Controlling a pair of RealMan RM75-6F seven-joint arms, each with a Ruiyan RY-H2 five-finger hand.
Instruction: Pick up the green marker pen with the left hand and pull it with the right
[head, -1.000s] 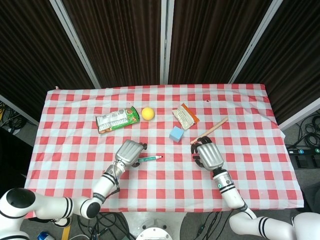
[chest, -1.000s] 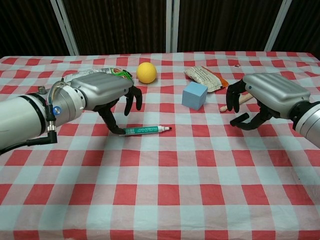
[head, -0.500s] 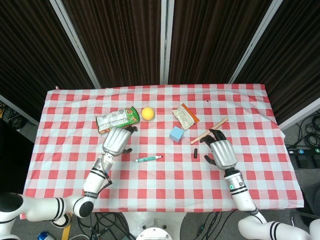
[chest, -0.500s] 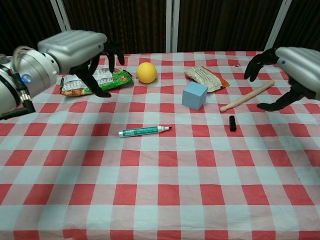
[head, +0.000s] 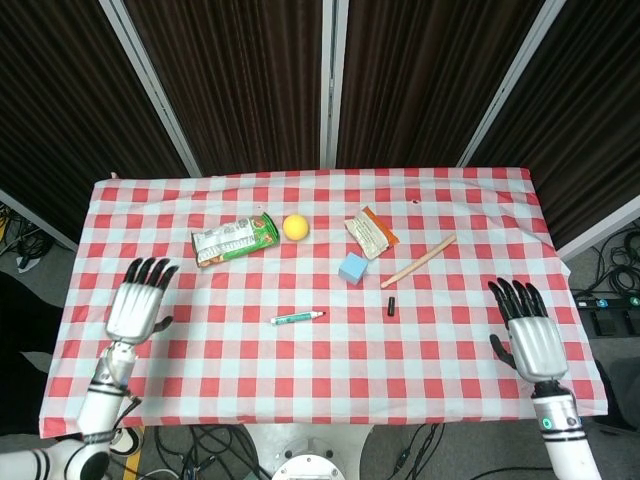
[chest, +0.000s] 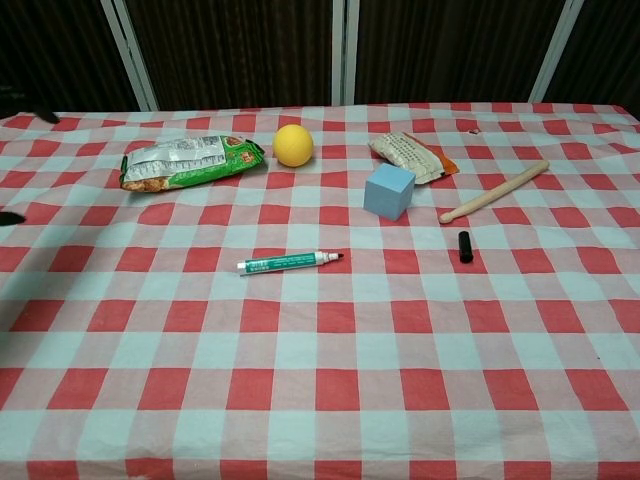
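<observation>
The green marker pen (head: 298, 318) lies uncapped on the checked cloth, tip pointing right; the chest view shows the green marker pen (chest: 290, 262) at centre. Its black cap (head: 391, 306) lies apart to the right, and the chest view shows the black cap (chest: 465, 246) as well. My left hand (head: 139, 298) is over the table's left edge, fingers spread, holding nothing. My right hand (head: 528, 328) is over the right edge, fingers spread and empty. Neither hand shows plainly in the chest view.
A green snack bag (head: 233, 239), a yellow ball (head: 295, 227), a blue cube (head: 352, 268), a beige packet (head: 370, 232) and a wooden stick (head: 418, 261) lie on the far half of the red-checked table (head: 320, 370).
Both hands drew back from the table's middle to its left and right edges and spread their fingers. The pen and the cap stayed where they lay.
</observation>
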